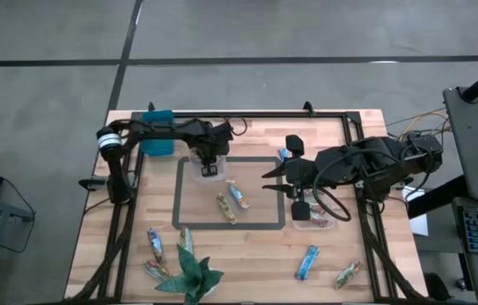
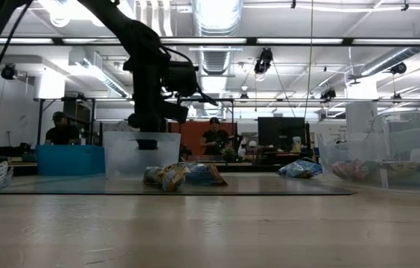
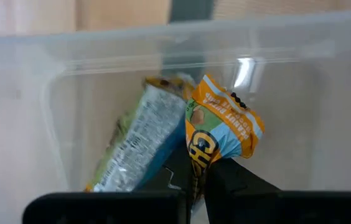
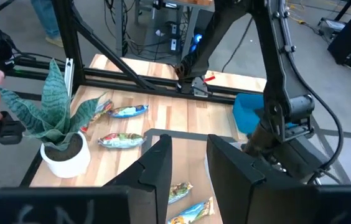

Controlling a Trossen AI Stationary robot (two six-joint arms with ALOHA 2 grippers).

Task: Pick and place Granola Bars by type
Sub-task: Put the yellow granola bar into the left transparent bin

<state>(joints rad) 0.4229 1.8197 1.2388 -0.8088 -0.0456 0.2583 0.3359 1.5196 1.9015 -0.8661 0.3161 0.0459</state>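
A clear tub (image 1: 208,169) stands at the far side of the taped rectangle (image 1: 177,195). My left gripper (image 3: 197,171) reaches down into it, shut on a gold and blue granola bar (image 3: 222,127). A green and white bar (image 3: 141,146) lies in the tub beside it. Two more bars (image 1: 226,207) (image 1: 237,193) lie inside the rectangle. My right gripper (image 4: 185,162) hangs raised over the rectangle's right side (image 1: 277,182), open, with nothing between its fingers. My left gripper pinches the gold bar by one end (image 3: 195,163) between its two fingers. The fingers come from above, pointing down into the tub. The bar sticks out past the fingertips, its crimped free end (image 3: 233,102) low in the tub beside the other bar; whether it touches the floor I cannot tell.
A second clear tub (image 1: 311,216) with bars stands right of the rectangle. Loose bars lie near left (image 1: 154,244) (image 1: 156,269) and near right (image 1: 307,261) (image 1: 348,273). A green plant figure (image 1: 192,275) stands at the near edge, a blue bin (image 1: 156,135) at the far left.
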